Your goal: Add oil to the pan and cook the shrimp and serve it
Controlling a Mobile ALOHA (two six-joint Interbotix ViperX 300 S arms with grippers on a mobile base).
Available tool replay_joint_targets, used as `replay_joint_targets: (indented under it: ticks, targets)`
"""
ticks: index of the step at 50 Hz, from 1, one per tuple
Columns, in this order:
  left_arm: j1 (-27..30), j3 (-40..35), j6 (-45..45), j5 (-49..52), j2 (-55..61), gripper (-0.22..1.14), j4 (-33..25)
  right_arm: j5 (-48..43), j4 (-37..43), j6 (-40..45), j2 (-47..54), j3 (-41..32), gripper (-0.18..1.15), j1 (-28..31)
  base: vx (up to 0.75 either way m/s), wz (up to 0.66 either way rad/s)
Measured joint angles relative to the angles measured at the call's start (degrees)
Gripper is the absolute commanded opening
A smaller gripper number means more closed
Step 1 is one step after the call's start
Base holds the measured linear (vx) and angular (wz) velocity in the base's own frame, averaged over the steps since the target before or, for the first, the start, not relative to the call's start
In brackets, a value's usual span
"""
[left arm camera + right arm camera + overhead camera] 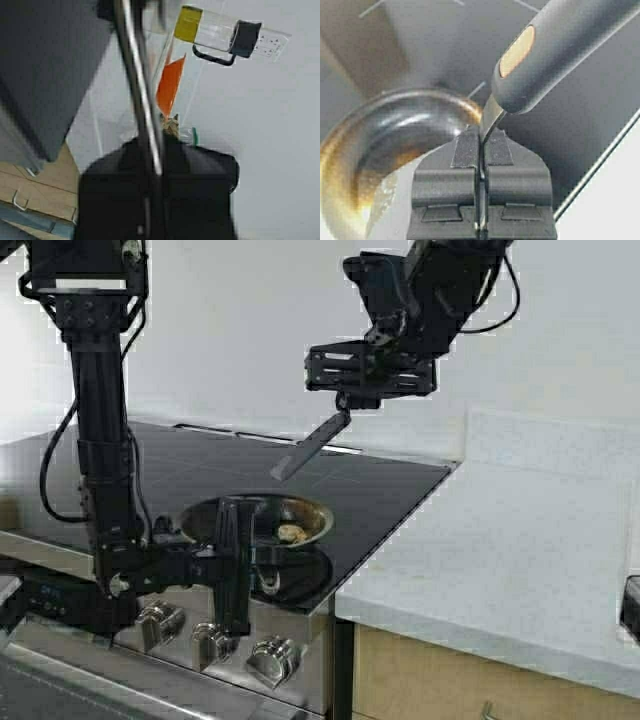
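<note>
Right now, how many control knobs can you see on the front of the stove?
3, in a row on the steel front panel below the pan: one at the left, one in the middle, one at the right. The left arm may hide others farther left.

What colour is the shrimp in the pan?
Yellowish-golden shrimp; high view shows it best.

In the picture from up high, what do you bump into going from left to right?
Left arm's claw by the pan handle → shrimp in the pan → right arm's claw shut on a spatula → white countertop.
</note>
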Motion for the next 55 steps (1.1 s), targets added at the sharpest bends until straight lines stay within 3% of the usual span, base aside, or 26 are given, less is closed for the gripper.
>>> replay_joint_targets:
  ticks: [5, 14, 16, 33, 48, 55]
  targets:
    - [0.3, -0.1, 0.1, 0.0, 0.0, 0.27, 0.0, -0.1, 0.1, 0.1, 0.0, 0.0, 0.09, 0.0, 0.00, 0.00]
    - [0.0, -0.2, 0.2, 0.2, 0.0, 0.98, 0.1, -0.2, 0.1, 0.2, 0.0, 0.0, 0.09, 0.0, 0.00, 0.00]
    - [0.0, -0.1, 0.1, 0.4, -0.1, 1.07, 0.0, -0.2, 0.1, 0.2, 0.0, 0.0, 0.09, -0.1, 0.00, 0.00]
    - [0.8, 2.8, 4.1, 3.8, -2.8, 1.02, 0.0, -0.3, 0.1, 0.3, 0.0, 0.0, 0.09, 0.1, 0.00, 0.00]
    - [7.8, 15.6, 19.9, 12.1, -10.9, 1.02, -0.5, -0.4, 0.1, 0.1, 0.4, -0.8, 0.09, 0.0, 0.00, 0.00]
    - [9.7, 22.8, 28.0, 16.2, -18.2, 1.02, -4.7, -0.4, 0.1, 0.0, 1.5, -1.5, 0.09, 0.0, 0.00, 0.00]
